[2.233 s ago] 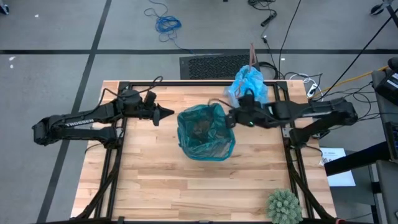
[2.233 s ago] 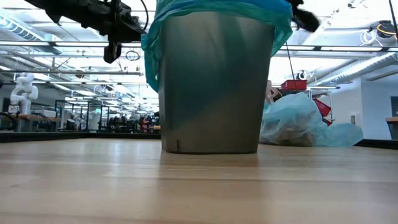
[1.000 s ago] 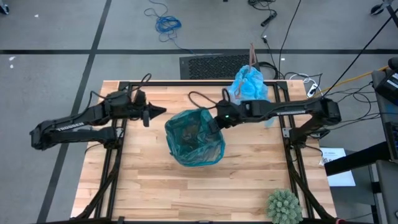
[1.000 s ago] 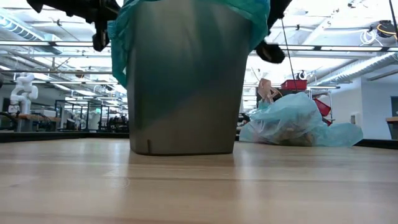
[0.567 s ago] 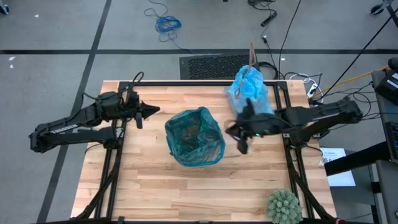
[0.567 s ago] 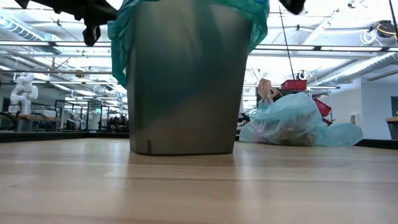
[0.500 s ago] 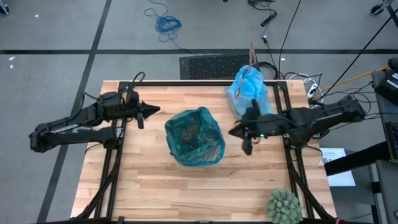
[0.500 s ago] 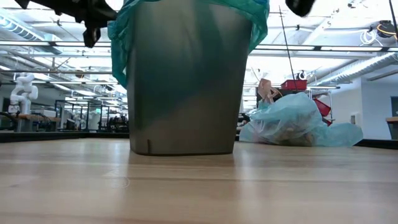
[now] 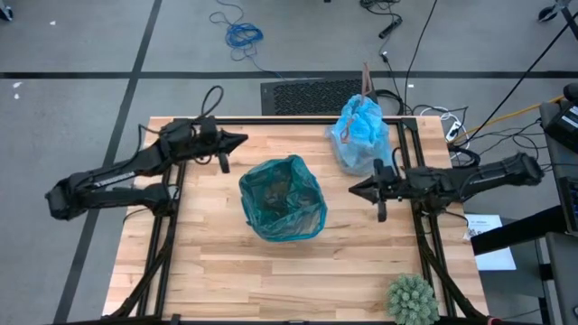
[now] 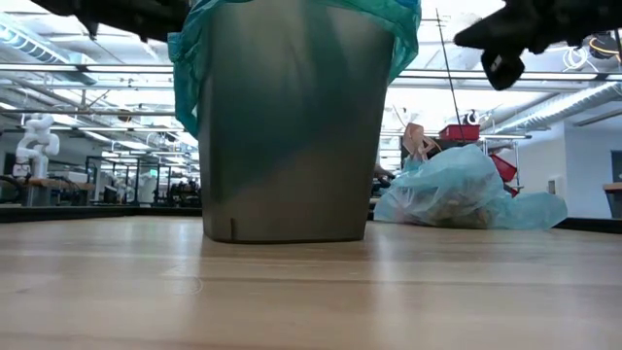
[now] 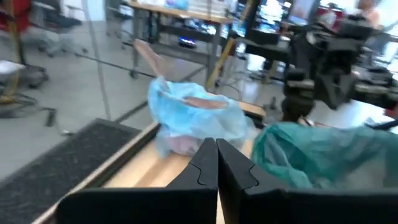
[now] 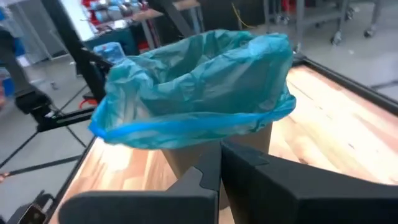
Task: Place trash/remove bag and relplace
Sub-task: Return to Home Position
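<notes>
A small dark bin (image 9: 282, 199) lined with a darker teal-green bag (image 12: 193, 81) stands on its base mid-table. The pale sky-blue bag (image 9: 361, 134), bunched shut at its top, rests near the table's far right corner. Brownish shapes show through its wall (image 10: 449, 206) in the low view. My left gripper (image 9: 242, 140) is shut and hovers left of and beyond the bin, pointing toward the blue bag (image 11: 193, 115). My right gripper (image 9: 354, 190) is shut and hovers right of the bin, pointing at it. Neither touches anything.
A spiky green ball (image 9: 413, 298) sits at the near right corner. A dark frame (image 9: 271, 119) runs along the table's far and side edges. Bare wood (image 9: 271, 271) lies on the near side of the bin. Cables (image 9: 433, 117) lie past the far right corner.
My right gripper has drawn back from the bin's far right rim toward the table's right edge, and now hangs level beside the bin. My left gripper has moved toward the far edge. The bin and its teal-green bag have shifted left and slightly nearer; the blue bag has stayed put.
</notes>
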Robot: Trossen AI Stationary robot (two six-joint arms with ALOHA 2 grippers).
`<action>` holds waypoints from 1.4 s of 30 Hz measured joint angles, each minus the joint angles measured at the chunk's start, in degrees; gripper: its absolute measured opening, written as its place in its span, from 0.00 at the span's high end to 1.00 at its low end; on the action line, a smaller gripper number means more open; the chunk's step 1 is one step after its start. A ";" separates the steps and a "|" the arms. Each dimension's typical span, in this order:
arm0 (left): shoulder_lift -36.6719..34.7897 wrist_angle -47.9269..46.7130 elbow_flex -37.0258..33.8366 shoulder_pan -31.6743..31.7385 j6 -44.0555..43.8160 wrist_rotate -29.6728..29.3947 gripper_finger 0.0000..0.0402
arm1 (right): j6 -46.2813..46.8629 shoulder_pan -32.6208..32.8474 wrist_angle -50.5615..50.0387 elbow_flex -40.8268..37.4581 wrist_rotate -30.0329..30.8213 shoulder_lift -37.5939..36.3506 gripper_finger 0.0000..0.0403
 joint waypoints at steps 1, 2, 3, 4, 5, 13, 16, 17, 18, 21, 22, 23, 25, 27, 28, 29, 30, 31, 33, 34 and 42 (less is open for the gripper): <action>0.55 -0.02 -0.03 1.12 0.02 2.36 1.00 | -0.88 -0.98 -0.56 -0.85 -1.42 -2.02 1.00; 0.78 -0.11 -0.08 2.04 0.19 4.45 1.00 | -1.44 -1.96 -0.86 -1.75 -2.56 -4.13 1.00; 0.71 0.19 -0.53 2.69 0.65 5.77 1.00 | -1.83 -2.91 -0.89 -2.92 -3.63 -6.50 1.00; 0.38 0.48 -1.43 3.15 1.21 6.34 1.00 | -2.30 -3.73 -1.10 -4.25 -4.32 -9.10 1.00; -0.39 0.54 -2.64 3.51 1.40 6.39 1.00 | -2.64 -4.46 -1.37 -5.60 -4.68 -11.66 1.00; -16.12 -1.34 -13.98 4.52 -3.83 2.89 1.00 | -2.61 -6.97 -3.61 -16.35 -4.92 -30.29 1.00; -19.72 -0.31 -18.41 3.53 -5.97 -0.93 1.00 | -3.11 -7.31 -4.75 -18.33 -4.88 -34.65 1.00; -20.63 -0.17 -19.89 3.08 -5.94 -1.89 1.00 | -3.68 -7.42 -5.28 -18.74 -4.78 -35.39 1.00; -21.15 0.87 -21.36 2.59 -5.69 -2.81 1.00 | -3.91 -7.54 -5.69 -18.97 -4.54 -35.31 1.00; -21.61 5.62 -25.74 0.93 -4.98 -5.26 1.00 | -3.92 -8.22 -10.85 -19.09 -3.95 -34.60 1.00; -21.61 6.86 -27.12 0.27 -4.98 -6.09 1.00 | -2.97 -8.41 -12.43 -19.08 -3.64 -34.56 1.00; -21.61 8.36 -28.62 -0.35 -4.98 -6.81 1.00 | -2.62 -8.65 -12.93 -18.90 -3.37 -34.39 1.00; -21.61 11.45 -31.45 -1.95 -6.13 -8.02 1.00 | -2.58 -8.92 -13.02 -18.65 -3.01 -34.22 1.00; -21.59 14.62 -33.83 -3.92 -6.49 -9.23 1.00 | -4.45 -9.03 -12.76 -18.65 -3.04 -34.20 1.00; -21.61 15.55 -34.47 -5.03 -6.47 -9.63 1.00 | -5.87 -9.03 -12.41 -18.65 -3.15 -34.29 1.00; -21.61 15.46 -34.78 -6.15 -6.45 -10.09 1.00 | -7.31 -9.03 -12.11 -18.65 -3.63 -34.48 1.00; -21.61 15.21 -34.95 -7.40 -6.20 -10.81 1.00 | -8.78 -9.03 -11.70 -18.65 -4.27 -34.55 1.00; -21.63 15.27 -35.16 -8.67 -5.79 -11.19 1.00 | -9.94 -9.03 -11.46 -18.65 -4.69 -34.60 1.00; -22.07 14.01 -35.46 -11.21 -4.93 -11.39 1.00 | -10.92 -9.01 -12.14 -18.65 -4.82 -34.91 1.00; -22.40 12.45 -35.46 -12.42 -4.88 -11.41 1.00 | -11.16 -9.01 -12.75 -18.65 -4.92 -35.03 1.00; -22.88 6.38 -35.46 -20.59 -3.80 -13.11 1.00 | -13.60 -9.01 -13.47 -18.65 -6.64 -35.09 1.00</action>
